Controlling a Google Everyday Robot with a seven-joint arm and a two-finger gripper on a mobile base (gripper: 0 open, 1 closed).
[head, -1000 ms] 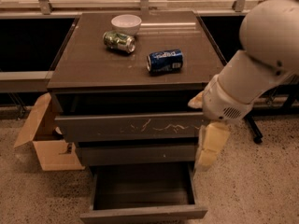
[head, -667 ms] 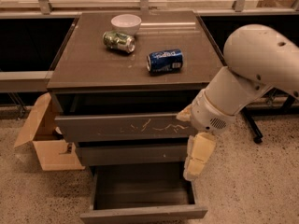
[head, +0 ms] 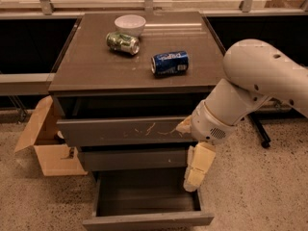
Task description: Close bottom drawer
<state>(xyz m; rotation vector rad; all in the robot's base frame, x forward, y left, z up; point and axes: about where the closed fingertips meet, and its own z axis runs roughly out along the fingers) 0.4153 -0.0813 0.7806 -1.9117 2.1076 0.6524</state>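
Observation:
The bottom drawer is pulled far out at the foot of the dark cabinet. Its plain front panel is nearest me and its smooth grey tray looks empty. My gripper hangs from the white arm, pointing down over the drawer's right rear corner, in front of the middle drawer. Above that is the widest drawer with white scratches, also slightly out.
On the cabinet top lie a blue can, a green can and a white bowl. An open cardboard box stands on the floor at the left. A chair base is at the right.
My arm and gripper have moved left and down, from beside the cabinet's right edge to over the open bottom drawer's right side. The drawers have not moved.

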